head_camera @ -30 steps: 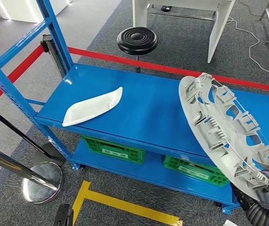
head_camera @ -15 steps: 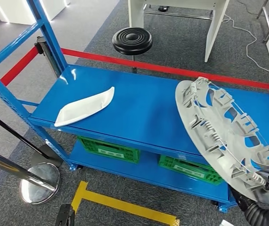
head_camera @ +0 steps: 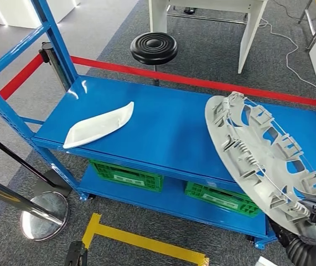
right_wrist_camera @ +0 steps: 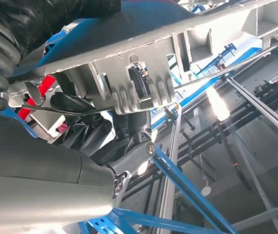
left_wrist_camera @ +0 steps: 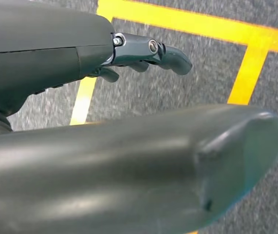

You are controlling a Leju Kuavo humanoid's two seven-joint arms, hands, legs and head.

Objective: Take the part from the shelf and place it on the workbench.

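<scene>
White part (head_camera: 98,126) left; shelf top (head_camera: 177,130) centre bare.

Lit brightly and evenly from overhead in the head view; sharp throughout. Glare spots on blue shelf (head_camera: 83,86) at upper left, reflections on chrome post base (head_camera: 43,215) at lower left. Soft shadows only. Left wrist view blurred on near grey thumb (left_wrist_camera: 130,170). Right wrist view blown out around ceiling lamp (right_wrist_camera: 218,105), right of centre.

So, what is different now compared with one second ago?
The whole head view slid slightly left, so the camera moved, not the things. The right hand still grips the grey round part at its lower edge, tilted over the blue shelf. The white curved part still lies there.
</scene>
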